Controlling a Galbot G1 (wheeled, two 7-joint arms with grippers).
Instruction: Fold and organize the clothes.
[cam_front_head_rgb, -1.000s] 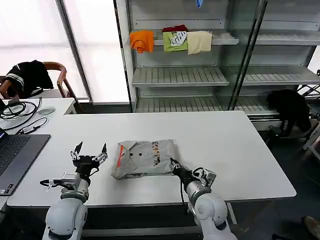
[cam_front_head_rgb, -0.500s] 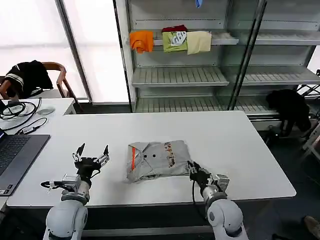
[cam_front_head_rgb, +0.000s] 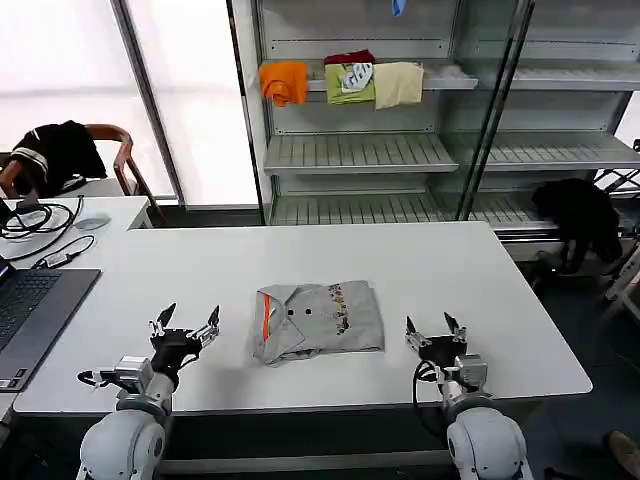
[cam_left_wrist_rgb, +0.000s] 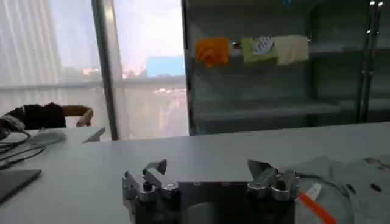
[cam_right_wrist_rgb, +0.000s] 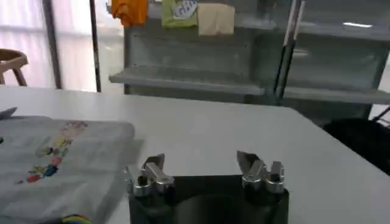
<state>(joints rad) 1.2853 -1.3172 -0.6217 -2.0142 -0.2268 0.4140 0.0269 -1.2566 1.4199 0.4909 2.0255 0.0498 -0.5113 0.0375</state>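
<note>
A light grey shirt lies folded into a rectangle at the middle front of the white table, its orange-lined buttoned collar to the left and a small multicoloured print on top. The same shirt appears in the right wrist view and its edge in the left wrist view. My left gripper hovers open left of the shirt, a short gap away. My right gripper stands open to the shirt's right, apart from it, holding nothing.
A laptop, cables and a mouse sit at the table's left end. Behind the table is a metal shelf rack with orange, green and cream folded garments on a shelf. Black garments lie on a chair and at right.
The right gripper let go of the shirt's right edge after dragging it rightward, then drew back to the right and opened. The shirt now lies still. The left gripper barely moved.
</note>
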